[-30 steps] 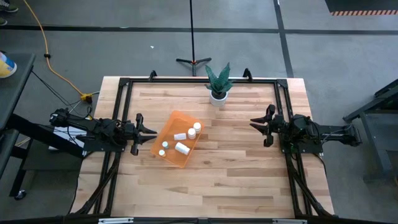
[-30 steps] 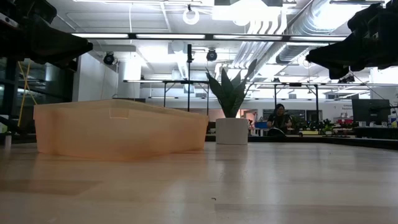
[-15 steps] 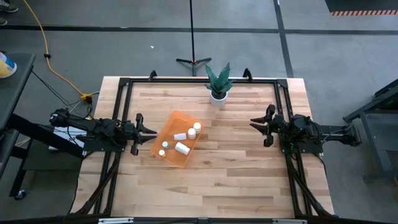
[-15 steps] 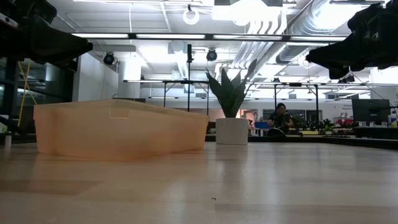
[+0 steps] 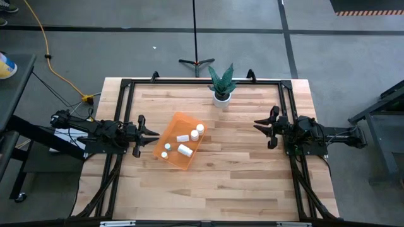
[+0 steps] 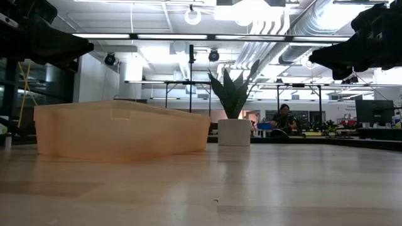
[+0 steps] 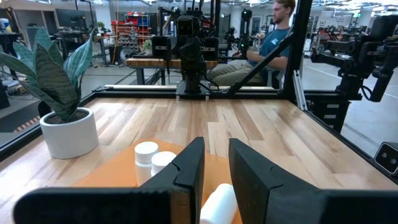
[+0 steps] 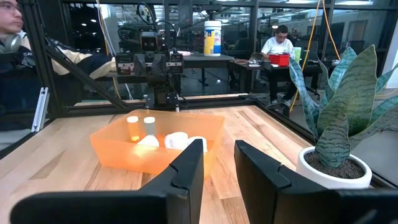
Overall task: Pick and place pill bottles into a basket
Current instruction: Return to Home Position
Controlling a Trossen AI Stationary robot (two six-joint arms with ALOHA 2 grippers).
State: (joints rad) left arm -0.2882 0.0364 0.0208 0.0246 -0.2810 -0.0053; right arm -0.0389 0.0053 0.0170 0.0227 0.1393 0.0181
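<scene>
Wooden tabletop (image 5: 240, 183). Middle: orange basket (image 5: 165, 140), long axis slanting near-left to far-right, pill bottles (image 5: 184, 150) inside. Left pincer (image 5: 140, 134) just beside it, fingers apart, empty, nearer; right pincer (image 5: 270, 127) well apart, likewise parted. Far edge: potted plant (image 5: 221, 96).

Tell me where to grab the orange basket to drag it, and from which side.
Pinch the basket's thin upright long wall facing the left gripper, coming from above, one finger inside, one outside. That stretch has bare floor behind it; the pill bottles lie farther in. The basket looks too broad to span.
</scene>
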